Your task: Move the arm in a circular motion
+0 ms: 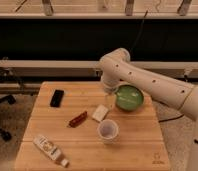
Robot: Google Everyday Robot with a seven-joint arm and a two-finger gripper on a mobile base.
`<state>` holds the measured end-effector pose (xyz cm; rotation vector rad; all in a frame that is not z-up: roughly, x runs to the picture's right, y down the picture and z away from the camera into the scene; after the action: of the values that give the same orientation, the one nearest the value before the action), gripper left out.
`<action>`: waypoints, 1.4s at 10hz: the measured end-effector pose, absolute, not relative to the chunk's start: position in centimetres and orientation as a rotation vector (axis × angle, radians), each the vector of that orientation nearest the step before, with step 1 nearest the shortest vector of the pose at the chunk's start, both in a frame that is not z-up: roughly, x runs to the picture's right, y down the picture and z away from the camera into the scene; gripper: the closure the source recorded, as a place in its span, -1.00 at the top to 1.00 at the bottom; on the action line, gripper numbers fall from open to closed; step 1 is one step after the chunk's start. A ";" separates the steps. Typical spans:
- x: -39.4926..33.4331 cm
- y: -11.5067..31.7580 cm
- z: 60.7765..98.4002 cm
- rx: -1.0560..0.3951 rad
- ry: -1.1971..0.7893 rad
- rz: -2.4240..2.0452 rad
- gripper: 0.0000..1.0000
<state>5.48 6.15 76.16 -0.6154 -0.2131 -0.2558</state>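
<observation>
You have even, warm light from above on the table [137,150], and the things on it cast only faint, soft shadows. The strip behind it is almost black. The white arm [147,82] is bright on top and shaded underneath. The hand [110,93] hangs in that shade, just left of the bowl [129,97]. The whole view looks soft.

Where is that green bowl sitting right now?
In the camera view, the green bowl sits at the table's far right, behind the white cup, with the gripper hanging just beside its left rim.
</observation>
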 end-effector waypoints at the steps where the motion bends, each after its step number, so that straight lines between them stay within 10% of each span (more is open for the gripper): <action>1: 5.5 6.6 75.8 -0.616 -0.214 -0.244 0.60; 14: 8.4 6.8 76.7 -0.594 -0.251 -0.263 0.60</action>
<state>8.44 6.76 76.69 -0.5944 -0.2510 -0.2632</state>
